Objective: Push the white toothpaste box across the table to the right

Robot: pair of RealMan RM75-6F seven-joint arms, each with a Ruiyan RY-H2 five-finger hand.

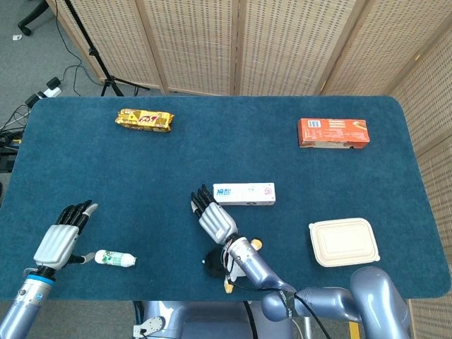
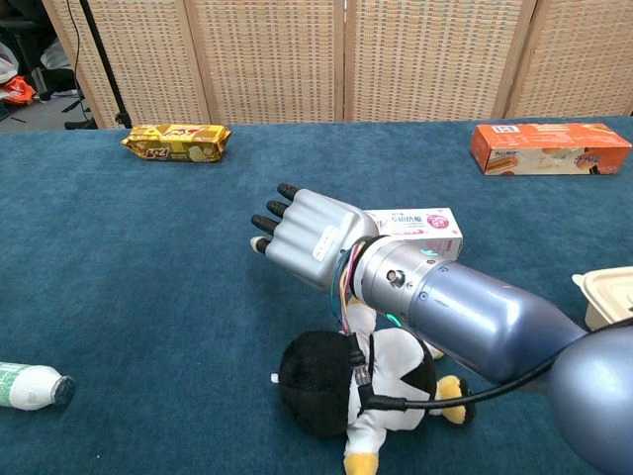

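Right hand [image 1: 214, 217] beside the white rectangular toothpaste box [image 1: 244, 194] at mid-bench.
Both hands hold nothing, fingers extended; the left hand [image 1: 58, 242] hovers near a small white bottle [image 1: 115, 259]. A black-and-white plush penguin [image 2: 361, 394] lies under the right forearm. A beige lidded container [image 1: 343, 241] sits rightward; box lettering unreadable.

Matt, napped blue cloth is covering the table [image 1: 106, 162]. The white toothpaste box [image 1: 244, 194] is showing smooth printed card, as is the orange box [image 1: 333, 132]. Glossy yellow foil is wrapping the snack pack [image 1: 144, 120]. The right hand [image 2: 305, 237] is gleaming in satin silver metal or plastic with black fingertips. The plush toy [image 2: 366, 391] is looking soft and fuzzy; the lidded container [image 1: 344, 242] is appearing matt cream.
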